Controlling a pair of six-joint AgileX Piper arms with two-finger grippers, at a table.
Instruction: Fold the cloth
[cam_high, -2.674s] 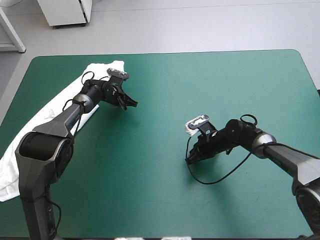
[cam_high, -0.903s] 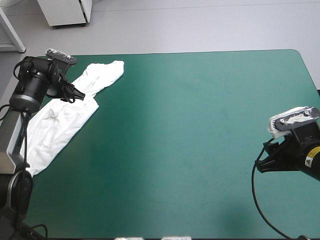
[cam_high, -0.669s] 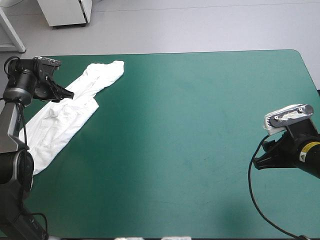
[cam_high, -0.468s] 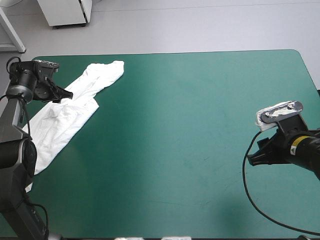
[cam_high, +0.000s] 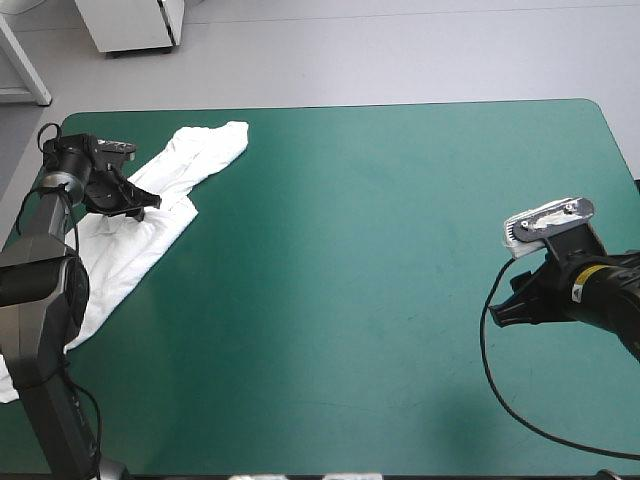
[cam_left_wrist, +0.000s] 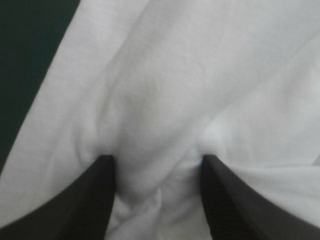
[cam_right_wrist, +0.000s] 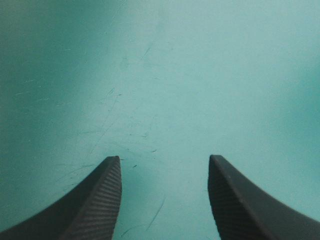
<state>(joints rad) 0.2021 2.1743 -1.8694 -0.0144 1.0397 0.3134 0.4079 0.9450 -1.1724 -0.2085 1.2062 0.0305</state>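
Observation:
The white T-shirt (cam_high: 130, 235) lies as a long rumpled strip along the table's left side, from the far left corner down to the left edge. My left gripper (cam_high: 143, 203) is low over its upper part, open; in the left wrist view its fingers (cam_left_wrist: 95, 200) press into the T-shirt (cam_left_wrist: 190, 75) with a ridge of fabric between them, not pinched. My right gripper (cam_high: 502, 312) hovers near the table's right edge, far from the shirt. It is open, and only bare teal-green cover (cam_right_wrist: 165, 90) shows between its fingers (cam_right_wrist: 100, 200).
The teal-green table (cam_high: 380, 250) stretches wide between the two arms. A white cabinet (cam_high: 130, 22) stands on the floor beyond the far left corner.
My left gripper has swung out to the table's left side and stayed low, now over the shirt, opening slightly. My right arm drew back to the right edge, then edged a little leftward.

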